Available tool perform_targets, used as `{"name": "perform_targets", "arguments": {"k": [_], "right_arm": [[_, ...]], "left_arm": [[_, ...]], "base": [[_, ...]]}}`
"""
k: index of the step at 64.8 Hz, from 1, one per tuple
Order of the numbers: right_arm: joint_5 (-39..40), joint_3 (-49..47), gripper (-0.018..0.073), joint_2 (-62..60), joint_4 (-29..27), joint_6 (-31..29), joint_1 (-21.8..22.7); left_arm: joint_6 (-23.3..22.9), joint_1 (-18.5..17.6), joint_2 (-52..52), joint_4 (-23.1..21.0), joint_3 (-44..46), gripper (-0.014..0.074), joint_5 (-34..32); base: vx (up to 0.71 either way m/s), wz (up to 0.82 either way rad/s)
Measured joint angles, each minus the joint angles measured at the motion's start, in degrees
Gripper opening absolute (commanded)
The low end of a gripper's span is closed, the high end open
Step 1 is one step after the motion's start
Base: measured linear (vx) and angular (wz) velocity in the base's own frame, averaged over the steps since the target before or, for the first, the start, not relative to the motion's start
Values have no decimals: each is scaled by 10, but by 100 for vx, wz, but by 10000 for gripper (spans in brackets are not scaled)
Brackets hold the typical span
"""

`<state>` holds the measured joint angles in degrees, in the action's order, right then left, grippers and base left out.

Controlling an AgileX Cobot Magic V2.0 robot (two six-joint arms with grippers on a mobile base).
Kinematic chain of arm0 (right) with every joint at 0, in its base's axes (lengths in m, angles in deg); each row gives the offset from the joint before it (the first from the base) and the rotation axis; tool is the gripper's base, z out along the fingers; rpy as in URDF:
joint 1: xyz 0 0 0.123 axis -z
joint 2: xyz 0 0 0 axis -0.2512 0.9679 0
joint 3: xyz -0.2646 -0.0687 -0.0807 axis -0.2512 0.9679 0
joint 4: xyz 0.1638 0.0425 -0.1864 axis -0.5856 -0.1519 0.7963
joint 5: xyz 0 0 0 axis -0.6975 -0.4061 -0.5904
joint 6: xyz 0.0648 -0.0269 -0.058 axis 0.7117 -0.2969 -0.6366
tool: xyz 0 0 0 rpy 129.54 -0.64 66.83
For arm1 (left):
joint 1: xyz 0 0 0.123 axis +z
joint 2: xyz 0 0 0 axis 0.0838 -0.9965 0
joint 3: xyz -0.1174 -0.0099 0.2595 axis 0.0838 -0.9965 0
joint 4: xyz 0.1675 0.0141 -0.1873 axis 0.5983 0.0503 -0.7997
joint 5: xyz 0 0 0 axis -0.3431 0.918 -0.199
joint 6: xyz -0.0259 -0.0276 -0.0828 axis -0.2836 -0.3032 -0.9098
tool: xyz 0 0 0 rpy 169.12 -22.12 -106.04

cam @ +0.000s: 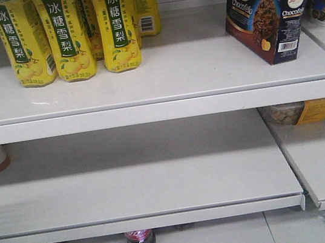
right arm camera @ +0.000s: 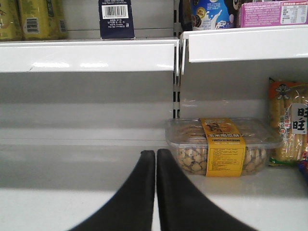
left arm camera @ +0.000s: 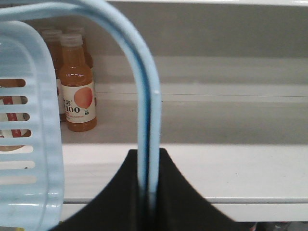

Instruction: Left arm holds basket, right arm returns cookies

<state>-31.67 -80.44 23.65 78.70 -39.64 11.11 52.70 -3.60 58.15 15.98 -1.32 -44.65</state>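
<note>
From the left wrist camera, closest to me, the left gripper (left arm camera: 147, 192) is clamped on the thin handle (left arm camera: 144, 110) of the light blue basket (left arm camera: 29, 159); the handle runs down into the black jaws and loops up over the view, and the slotted basket wall fills the left side. I cannot see inside the basket from here. Past it, orange juice bottles (left arm camera: 77, 86) stand toward the back left of a white shelf.

On the right wrist camera, the right gripper (right arm camera: 156, 159) has its two black fingers (right arm camera: 180, 197) pressed together with nothing between them. It sits low in front of the middle shelf (right arm camera: 72, 192), near a clear tub of snacks (right arm camera: 221, 147) with a yellow band, which stands at the left end of the neighbouring shelf section.

Further up and back, the cookies (cam: 265, 11) stand upright on the top shelf (cam: 145, 90), near its right end and set a little back from the front edge, turned at an angle. The right wrist view catches the box's barcode (right arm camera: 116, 12) side just above the shelf lip. Yellow drink cartons (cam: 66, 32) stand well apart from it toward the left end of the same shelf.

My reading is that the job is essentially done: the box is on the shelf, free of the gripper, and the left arm has the basket in hand. What seems left is only pulling the right arm clear and ending the run.
</note>
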Motion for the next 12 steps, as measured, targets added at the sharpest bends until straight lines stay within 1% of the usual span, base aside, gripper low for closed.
{"name": "perform_targets", "arguments": {"k": [12], "right_arm": [[0,0,-8,0,0,0,0]], "left_arm": [[0,0,0,0,0,-6,0]], "base": [[0,0]]}}
